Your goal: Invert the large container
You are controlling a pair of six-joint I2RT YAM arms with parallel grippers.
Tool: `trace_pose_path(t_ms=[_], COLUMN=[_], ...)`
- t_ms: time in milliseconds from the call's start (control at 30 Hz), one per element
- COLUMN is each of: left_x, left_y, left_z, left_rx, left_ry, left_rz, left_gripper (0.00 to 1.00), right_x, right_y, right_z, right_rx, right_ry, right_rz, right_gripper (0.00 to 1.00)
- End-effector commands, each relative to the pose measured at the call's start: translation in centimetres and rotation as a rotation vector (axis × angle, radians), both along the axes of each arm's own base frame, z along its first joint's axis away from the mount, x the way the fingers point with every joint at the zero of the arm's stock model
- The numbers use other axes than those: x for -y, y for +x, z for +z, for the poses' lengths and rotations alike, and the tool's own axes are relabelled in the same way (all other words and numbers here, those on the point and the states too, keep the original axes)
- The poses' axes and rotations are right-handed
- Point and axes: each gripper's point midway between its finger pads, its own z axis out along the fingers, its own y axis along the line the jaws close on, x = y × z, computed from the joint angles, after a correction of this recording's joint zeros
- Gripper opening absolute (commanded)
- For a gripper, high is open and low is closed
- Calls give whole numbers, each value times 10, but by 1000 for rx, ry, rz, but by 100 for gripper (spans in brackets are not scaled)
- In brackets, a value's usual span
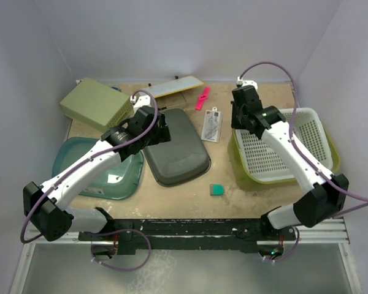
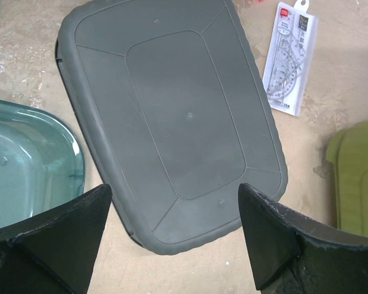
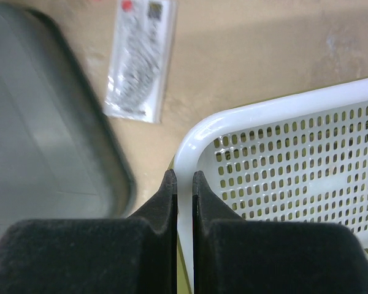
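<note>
The large container (image 1: 93, 101) is the green tub sitting at the right of the bench with its opening up and the white basket in it. The left arm is not touching it, so the chief danger, as I am judging it, is that the wrong bin is getting handled. The left gripper (image 2: 175, 191) is hanging with its fingers spread wide over the dark grey tub (image 2: 172, 110), which is lying bottom-up mid-bench; closing here would be seizing that tub instead. In straying to the left, the left arm would be passing over the teal tub (image 1: 70, 156) by the left edge and could be knocking it. The right gripper (image 3: 184, 177) is holding its fingers almost together at the rim of the white basket (image 3: 245, 113) near the right edge. I cannot tell whether they are pinching it; if they are, pulling away would be dragging the basket. The ruler packet (image 1: 212, 125) is lying where a sliding tub could be catching it.
</note>
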Motion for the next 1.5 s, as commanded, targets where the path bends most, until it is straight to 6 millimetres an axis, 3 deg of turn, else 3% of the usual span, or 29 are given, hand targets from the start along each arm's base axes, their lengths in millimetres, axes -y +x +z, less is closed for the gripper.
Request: trace_pose_path(t_ms=[0,133,233,333,467,567,667,767,900,1000,1100,1233,1267,1333,1467], left_x=[12,37,73,108,149,175,203,230,260,266,267,271,270,266,239], left_y=[0,-5,-9,-11,-19,-23,-25,-27,-31,-29,-23,-11,-8,-1,20], left_z=[18,14,21,21,15,14,7,3,-5,-15,-20,-11,-11,-11,-15], left_rx=[40,7,-2,-18,-57,-66,-87,-105,-139,-152,-145,-118,-118,-118,-120], left_ry=[-57,-170,-344,-437,-544,-632,-652,-682,-748,-739,-716,-704,-698,-695,-714], left_rz=[-48,-114,-188,-246,-307,-340,-376,-419,-478,-474,-456,-447,-443,-432,-366], left_gripper=[81,81,81,80,78,73,67,65,66,66,65,59,59,60,63], right_x=[17,26,28,27,24,24,41,66,89,95,95,91,95,84,62], right_y=[2,6,5,0,-16,-33,-47,-50,-51,-49,-42,-29,-22,-14,-7], right_z=[-14,-13,-13,-3,19,26,20,14,24,23,17,14,16,18,14], right_rx=[-12,0,-18,-7,52,101,101,69,55,31,-5,2,22,21,0], right_ry=[-62,-80,-90,-68,0,40,35,50,125,199,392,584,581,611,546], right_rz=[-24,-42,-42,-37,6,50,23,-61,-165,-191,-260,-465,-490,-485,-544], right_gripper=[2,8,23,27,40,57,65,67,69,74,74,63,62,62,62])
